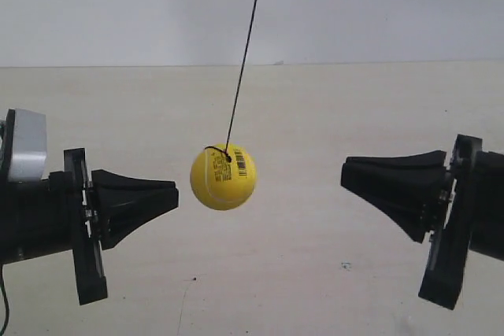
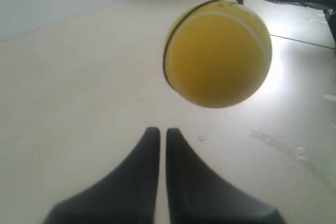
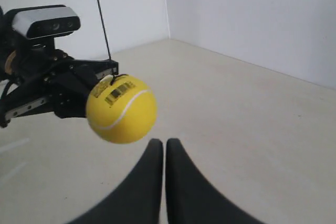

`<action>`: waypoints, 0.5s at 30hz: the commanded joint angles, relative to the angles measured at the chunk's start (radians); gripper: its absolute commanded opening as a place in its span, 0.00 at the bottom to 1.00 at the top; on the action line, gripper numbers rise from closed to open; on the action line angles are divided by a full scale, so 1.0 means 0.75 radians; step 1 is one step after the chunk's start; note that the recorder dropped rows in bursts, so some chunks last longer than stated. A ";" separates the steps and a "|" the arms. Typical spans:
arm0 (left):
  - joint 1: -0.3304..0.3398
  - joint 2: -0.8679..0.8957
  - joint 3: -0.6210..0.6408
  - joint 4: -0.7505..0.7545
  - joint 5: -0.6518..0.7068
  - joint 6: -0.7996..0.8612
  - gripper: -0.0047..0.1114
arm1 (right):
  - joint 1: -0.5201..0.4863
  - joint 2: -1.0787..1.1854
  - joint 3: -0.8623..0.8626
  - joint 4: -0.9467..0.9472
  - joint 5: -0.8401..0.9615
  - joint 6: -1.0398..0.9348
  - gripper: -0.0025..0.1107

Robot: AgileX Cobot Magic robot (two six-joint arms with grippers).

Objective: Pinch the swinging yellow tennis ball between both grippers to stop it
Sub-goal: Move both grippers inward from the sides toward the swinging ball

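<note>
While the yellow tennis ball (image 1: 223,177) hangs on its string (image 1: 245,49) between your left end effector (image 2: 162,131) and right end effector (image 3: 161,142), touching neither, both are pressed together into narrow wedges. Meet it off-centre or unevenly and it could squirt sideways.

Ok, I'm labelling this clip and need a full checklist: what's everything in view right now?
tennis ball: one, yellow with black barcode, hanging between the grippers, touching neither
string: one, black, from the ball up out of view
surface: one, cream, below the ball
wall: one, white, behind
left gripper: one, black, jaws shut, pointing at the ball
right gripper: one, black, jaws shut, facing it from the opposite side
camera box: one, silver-grey, on the left arm
</note>
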 commanded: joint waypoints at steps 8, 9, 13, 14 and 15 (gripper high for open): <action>-0.019 0.007 -0.008 0.027 -0.019 0.015 0.08 | 0.354 0.002 -0.008 0.219 0.220 -0.183 0.02; -0.041 0.009 -0.013 0.027 -0.019 0.015 0.08 | 0.354 0.002 -0.008 0.235 0.239 -0.183 0.02; -0.140 0.010 -0.032 0.030 -0.019 0.067 0.08 | 0.354 0.002 -0.008 0.234 0.247 -0.183 0.02; -0.144 0.010 -0.032 0.027 -0.019 0.077 0.08 | 0.354 0.002 -0.008 0.234 0.247 -0.183 0.02; -0.144 0.010 -0.032 0.020 -0.019 0.085 0.08 | 0.354 0.002 -0.008 0.234 0.247 -0.183 0.02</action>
